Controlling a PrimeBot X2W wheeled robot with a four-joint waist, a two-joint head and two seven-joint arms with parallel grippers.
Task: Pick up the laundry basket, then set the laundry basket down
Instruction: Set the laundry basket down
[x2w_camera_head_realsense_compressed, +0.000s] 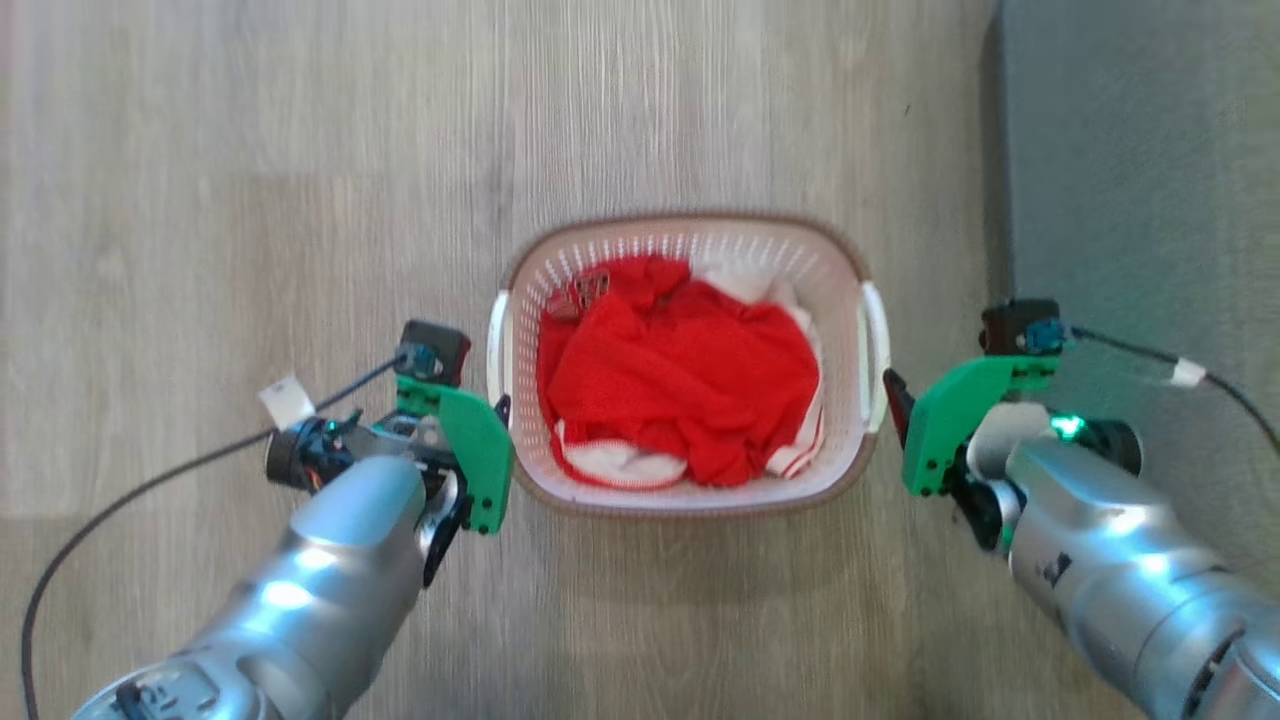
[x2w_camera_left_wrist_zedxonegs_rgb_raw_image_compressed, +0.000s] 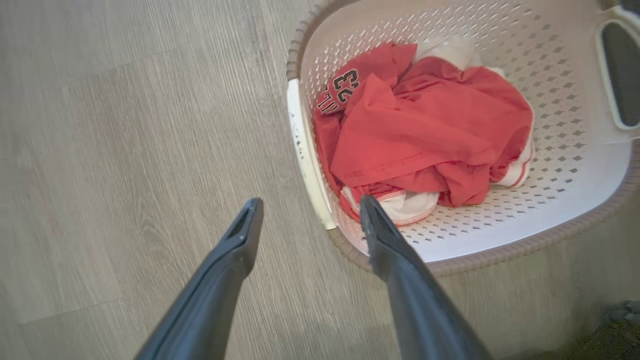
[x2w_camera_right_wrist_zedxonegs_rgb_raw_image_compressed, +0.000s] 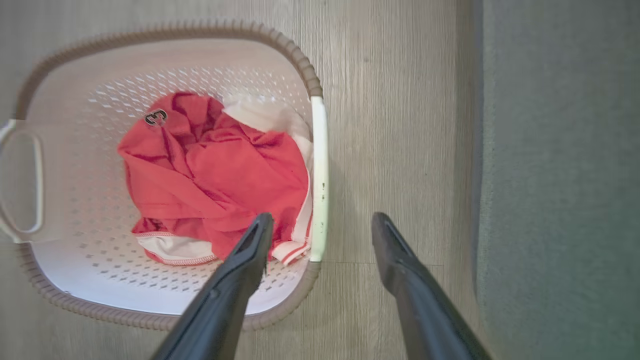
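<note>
The laundry basket stands on the wood floor in the middle of the head view, white and perforated with a brown rim, and holds red and white clothes. My left gripper is open and straddles the basket's left white handle from above, one finger over the inside and one over the floor. On the other side my right gripper is open too, astride the right handle the same way. In the head view both grippers flank the basket. I cannot tell whether the fingers touch the handles.
A grey sofa stands to the right, its edge a short way from the basket's right side. Black cables trail from both wrists. Bare wood floor lies around the basket's left, far and near sides.
</note>
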